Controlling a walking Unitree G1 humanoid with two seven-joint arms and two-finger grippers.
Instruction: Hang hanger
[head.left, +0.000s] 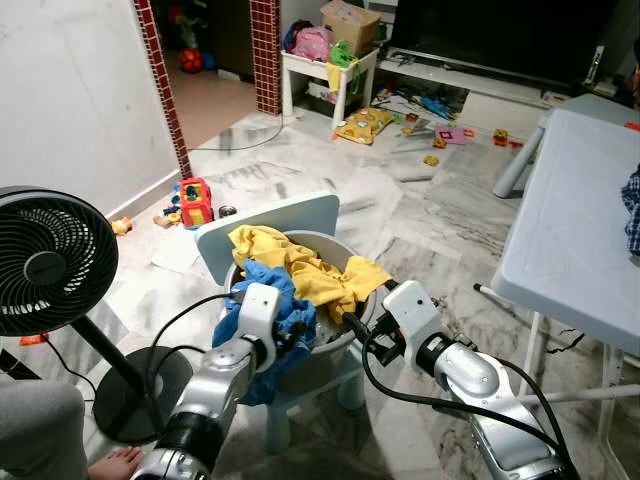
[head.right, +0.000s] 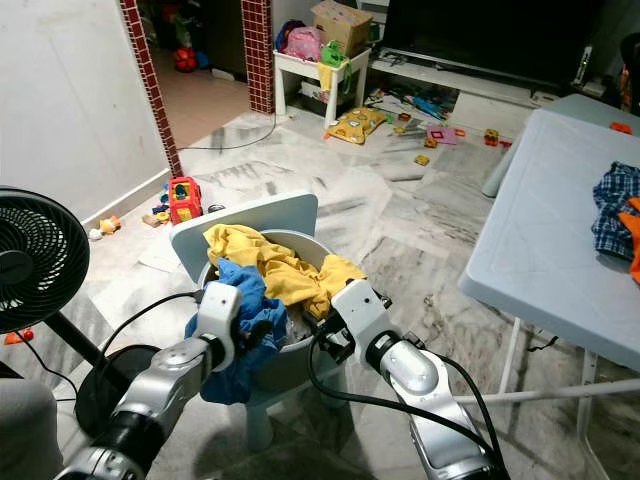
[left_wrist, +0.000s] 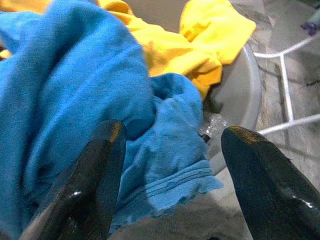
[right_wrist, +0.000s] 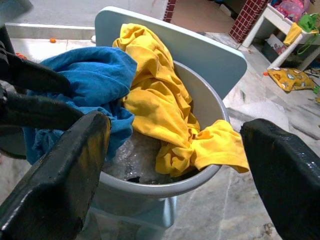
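The room has a shiny marble floor (head.left: 300, 170) with toys scattered on it up at twelve o'clock. A black fan (head.left: 45, 262) stands at nine o'clock, and a pale folding table (head.left: 570, 230) sits at three o'clock with a checked cloth (head.right: 612, 208) on it. A person's foot (head.left: 115, 464) shows at seven o'clock, near the fan's base.

In the middle stands a small light blue chair (head.left: 270, 225). A grey bucket (right_wrist: 200, 100) sits on its seat. Inside the bucket is a yellow cloth (right_wrist: 160, 95) that spills over the rim at the side toward three o'clock. A blue cloth (right_wrist: 95, 75) lies in the bucket too and hangs over the rim at the side toward nine o'clock. Something clear and shiny lies at the bottom of the bucket, but I cannot tell what it is. I cannot pick out a hanger.

The left gripper (left_wrist: 165, 165) is at the bucket's nine o'clock side. Its fingers are spread apart, and one finger (left_wrist: 97, 165) touches the blue cloth. It grips nothing.

The right gripper (right_wrist: 170, 195) is at the bucket's four o'clock side, just outside the rim. Its fingers are spread wide and it carries nothing.
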